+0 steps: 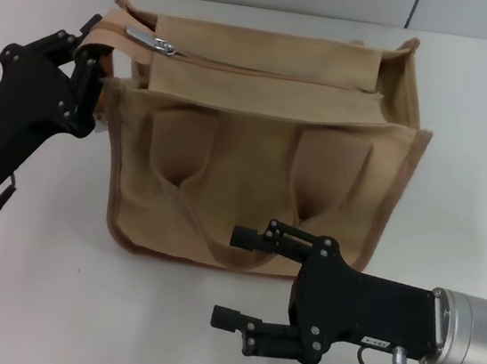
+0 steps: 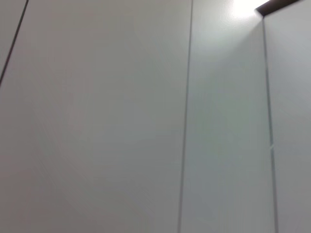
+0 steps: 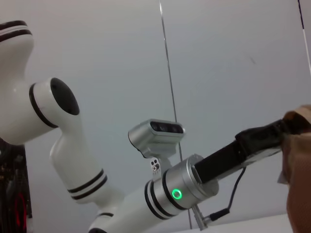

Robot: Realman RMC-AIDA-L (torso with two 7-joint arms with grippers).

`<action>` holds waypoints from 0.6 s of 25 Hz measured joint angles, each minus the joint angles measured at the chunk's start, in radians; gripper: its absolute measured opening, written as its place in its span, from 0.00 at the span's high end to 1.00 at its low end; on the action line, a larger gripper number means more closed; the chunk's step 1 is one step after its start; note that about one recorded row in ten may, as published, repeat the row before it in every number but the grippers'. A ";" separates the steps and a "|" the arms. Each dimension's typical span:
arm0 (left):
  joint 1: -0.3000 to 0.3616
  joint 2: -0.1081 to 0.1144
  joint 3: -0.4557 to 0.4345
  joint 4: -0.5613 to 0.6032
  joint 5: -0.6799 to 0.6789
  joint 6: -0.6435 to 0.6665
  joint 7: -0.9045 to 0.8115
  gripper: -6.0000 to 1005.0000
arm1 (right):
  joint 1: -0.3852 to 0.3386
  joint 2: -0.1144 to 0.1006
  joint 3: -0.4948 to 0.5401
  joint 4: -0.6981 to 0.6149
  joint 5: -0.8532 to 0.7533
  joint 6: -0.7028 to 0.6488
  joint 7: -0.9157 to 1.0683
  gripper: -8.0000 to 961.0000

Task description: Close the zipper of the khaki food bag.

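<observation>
Two end effectors in play: the left end effector (image 1: 93, 59), upper left, clamps the khaki food bag (image 1: 265, 158) at its corner, likely bracing it. The zipper (image 1: 154, 42) pull sits beside it; the right end effector (image 1: 244, 276), fingers apart, hovers low centre, likely waiting to pull.

No text can be read; the right gripper's (image 1: 237, 276) small label is illegible.
</observation>
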State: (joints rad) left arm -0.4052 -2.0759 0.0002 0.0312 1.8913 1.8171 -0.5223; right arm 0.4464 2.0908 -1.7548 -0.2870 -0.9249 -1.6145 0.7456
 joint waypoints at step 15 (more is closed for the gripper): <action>-0.051 -0.003 0.029 -0.051 0.008 0.085 -0.091 0.97 | 0.001 -0.002 0.205 -0.005 0.043 -0.175 0.185 0.16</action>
State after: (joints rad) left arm -0.4564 -2.0785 0.0296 -0.0202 1.8992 1.9022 -0.6130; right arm 0.4471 2.0885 -1.5493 -0.2921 -0.8816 -1.7891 0.9305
